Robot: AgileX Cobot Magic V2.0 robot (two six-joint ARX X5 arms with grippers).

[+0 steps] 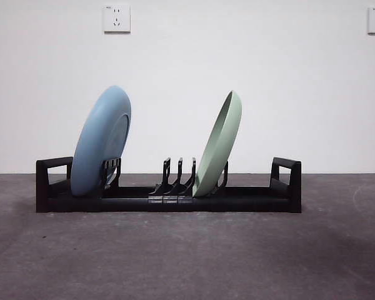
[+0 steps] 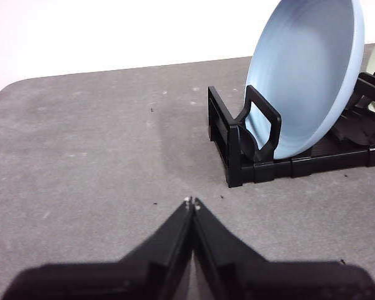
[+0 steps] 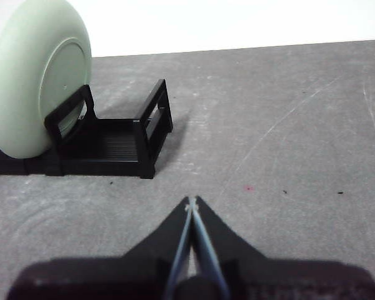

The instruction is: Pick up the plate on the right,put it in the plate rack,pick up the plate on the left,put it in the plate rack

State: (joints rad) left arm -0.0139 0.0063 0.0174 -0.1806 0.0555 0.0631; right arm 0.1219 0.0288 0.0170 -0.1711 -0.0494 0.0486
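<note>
Both plates sitting in plate rack point(image 1: 169, 201) on grey tabletop point(image 1: 187, 262): blue plate point(image 1: 102, 142) near left end, green plate point(image 1: 219, 145) right of middle (both leaning right). Left gripper point(image 2: 191, 202) and right gripper point(image 3: 191, 201) closed tight, holding nothing, hovering over tabletop off rack's ends.

A pale green plate point(image 3: 34, 75) stands on edge in the black plate rack point(image 3: 106, 140), leaning against an upright divider near the rack's boxy loop end. The right gripper point(image 3: 192, 201) hovers over the grey table point(image 3: 287, 137) well apart from the rack, its two black jaws pressed together with nothing between them. A small red speck point(image 3: 248, 187) marks the scuffed tabletop nearby.
</note>
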